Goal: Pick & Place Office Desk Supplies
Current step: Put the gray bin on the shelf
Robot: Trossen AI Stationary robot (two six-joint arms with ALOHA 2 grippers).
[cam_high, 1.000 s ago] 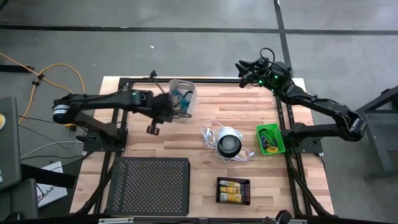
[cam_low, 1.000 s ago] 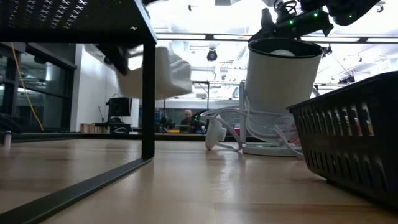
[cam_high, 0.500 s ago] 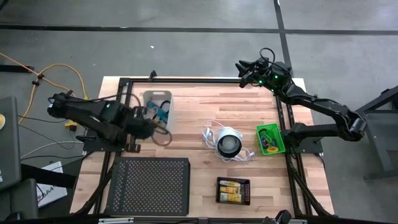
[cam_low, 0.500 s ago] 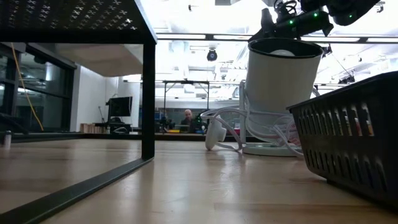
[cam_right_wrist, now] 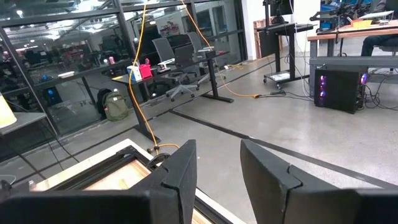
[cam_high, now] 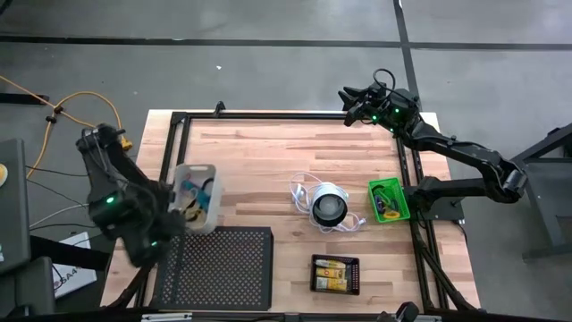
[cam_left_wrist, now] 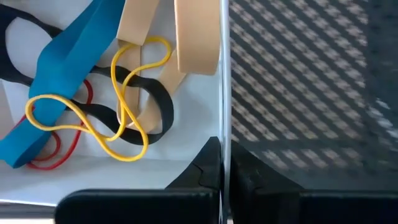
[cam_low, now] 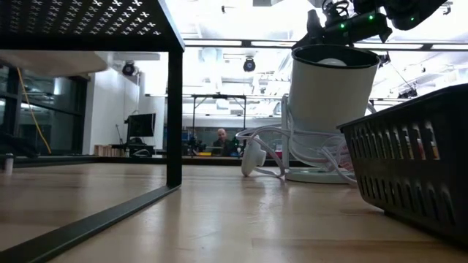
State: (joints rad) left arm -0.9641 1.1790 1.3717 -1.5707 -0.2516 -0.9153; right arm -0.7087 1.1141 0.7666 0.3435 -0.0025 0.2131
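Transport step: left gripper pinches the wall of the clear tray and holds it at the table's left edge, just beside the black rack. Rubber bands in blue, yellow, black, red and tan lie inside the tray. Right gripper waits above the far right corner, fingers spread. Next move, probably: lower the tray level partly onto the corner of the rack before releasing the wall.
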